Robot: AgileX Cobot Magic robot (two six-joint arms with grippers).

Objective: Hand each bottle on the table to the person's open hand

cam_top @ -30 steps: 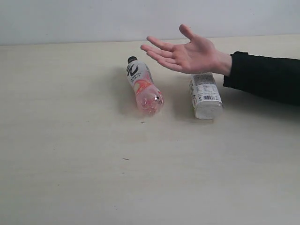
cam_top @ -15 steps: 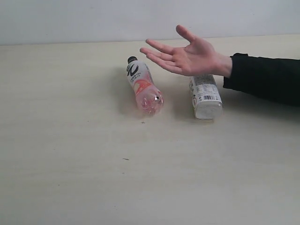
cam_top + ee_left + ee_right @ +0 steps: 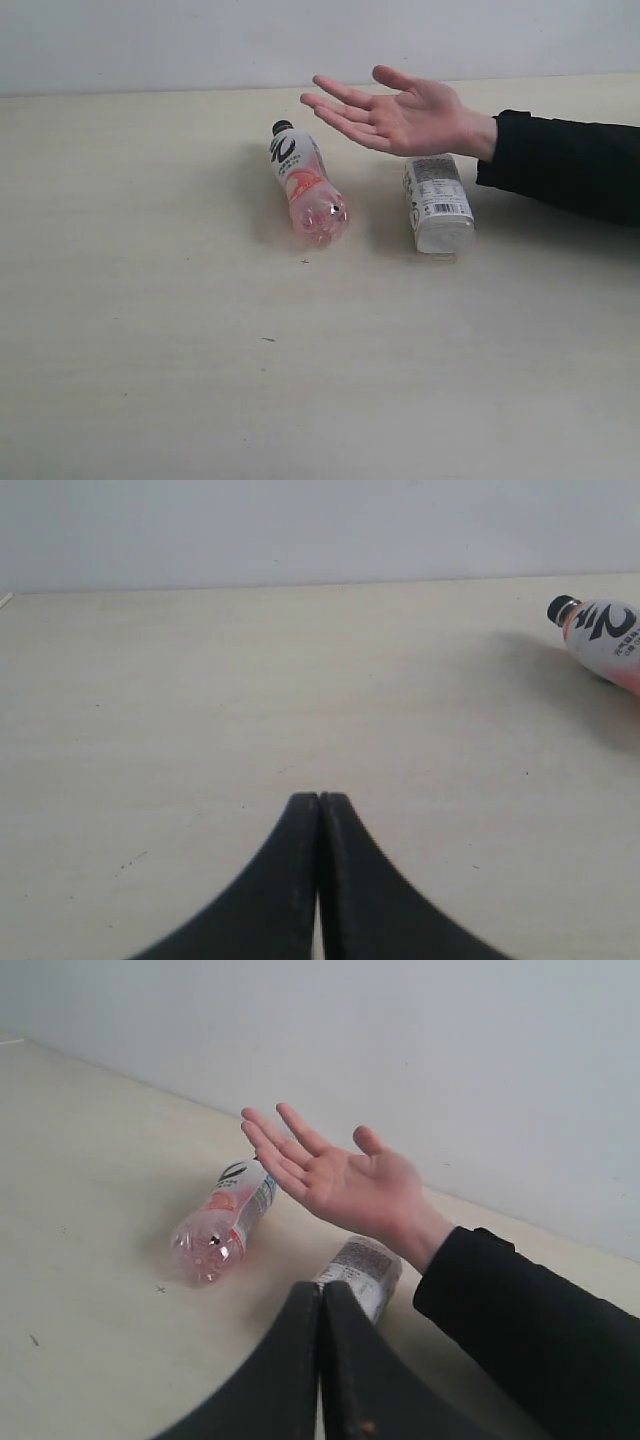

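A pink-and-white bottle with a black cap (image 3: 305, 187) lies on its side on the cream table (image 3: 150, 300); it also shows in the left wrist view (image 3: 603, 640) and the right wrist view (image 3: 222, 1222). A white-labelled bottle (image 3: 437, 205) lies beside it, partly under the person's open hand (image 3: 395, 115). That bottle (image 3: 362, 1272) sits just beyond my right gripper (image 3: 322, 1287), which is shut and empty. Shut and empty too, my left gripper (image 3: 319, 798) hangs over bare table, well away from the pink bottle. Neither gripper appears in the exterior view.
The person's black-sleeved arm (image 3: 565, 165) reaches in from the right above the table. A pale wall (image 3: 300, 40) runs behind the far table edge. Tiny dark specks (image 3: 268, 339) mark the tabletop.
The person's open hand shifted slightly, its thumb dipping a little lower. The bottles have not moved.
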